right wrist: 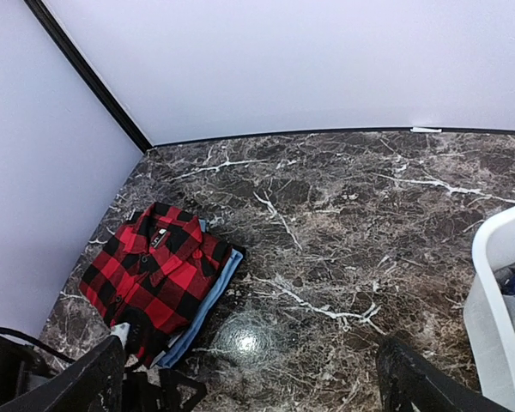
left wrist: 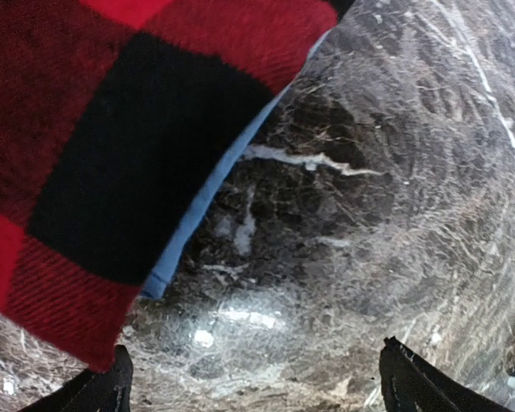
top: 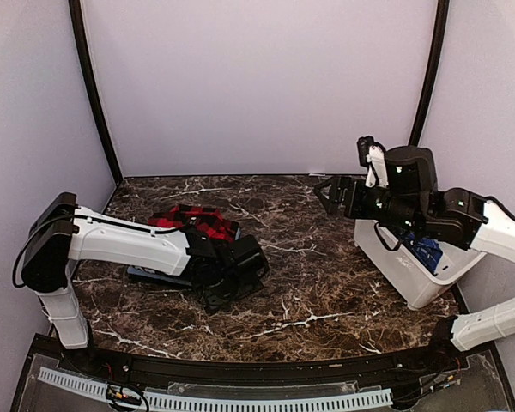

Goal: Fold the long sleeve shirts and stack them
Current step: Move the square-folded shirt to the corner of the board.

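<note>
1. Flannel shirt (right wrist: 154,275): red/black checks, soft woven nap. It's folded to a rough rectangle w/ collar + white neck label up, and lies on the counter (top: 326,292) at ~9 o'clock of centre in the top view.
2. Light blue shirt (right wrist: 213,299): smoother cloth, folded, under the flannel. Only a strip shows along the flannel's 4 o'clock edge.
3. Dark blue cloth (top: 427,254): inside the white plastic bin (top: 403,279), which has a rounded rim and sits at the counter's 3 o'clock edge. Pattern too small to tell.
4. Counter surface: glossy dark brown marble look, white veins, one lamp glare spot.
5. L claw (left wrist: 256,395): black fingers spread wide, nothing btwn them. It's low over the marble, just beside the stack's 4 o'clock corner.
6. R claw (right wrist: 257,388): fingers wide apart, empty. It hangs high by the bin at ~2 o'clock, facing the stack.
7. Room: open marble btwn stack and bin, also toward 12 and 6 o'clock. Pale walls w/ black corner posts close in at 9, 12 and 3.
</note>
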Controlling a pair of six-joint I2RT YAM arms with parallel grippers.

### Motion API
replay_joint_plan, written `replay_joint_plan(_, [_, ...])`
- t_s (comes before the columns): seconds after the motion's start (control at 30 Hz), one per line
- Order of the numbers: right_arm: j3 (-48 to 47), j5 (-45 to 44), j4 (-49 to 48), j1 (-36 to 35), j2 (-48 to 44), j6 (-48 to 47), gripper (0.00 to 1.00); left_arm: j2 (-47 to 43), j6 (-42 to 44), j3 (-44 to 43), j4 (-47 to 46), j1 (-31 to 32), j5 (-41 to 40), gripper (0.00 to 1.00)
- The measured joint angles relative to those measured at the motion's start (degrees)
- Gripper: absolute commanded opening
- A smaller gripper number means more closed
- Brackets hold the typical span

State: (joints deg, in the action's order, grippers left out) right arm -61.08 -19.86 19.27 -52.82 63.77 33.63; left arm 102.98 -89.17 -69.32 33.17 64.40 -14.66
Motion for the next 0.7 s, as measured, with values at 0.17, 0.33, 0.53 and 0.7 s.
replay_joint_plan(0.17, [1.2,-0.6,1.1,0.0,-6.1,-0.6,0.99,7.4,-7.9,-4.7,4.7,0.5,-1.5,0.99])
replay_joint_plan(0.33, [2.5,-0.5,2.0,0.0,-9.1,-0.7,0.98,9.5,-13.6,-7.5,8.4,-0.4,-3.2,0.99])
replay_joint_plan(0.53, [3.0,0.6,3.5,0.0,-11.0,-0.8,0.99,9.8,-15.3,-7.6,10.5,-4.5,-5.2,0.99])
replay_joint_plan(0.7, [3.1,1.1,3.6,0.0,-11.6,-0.8,0.99,10.2,-13.4,-7.6,10.5,-8.2,-7.1,0.99])
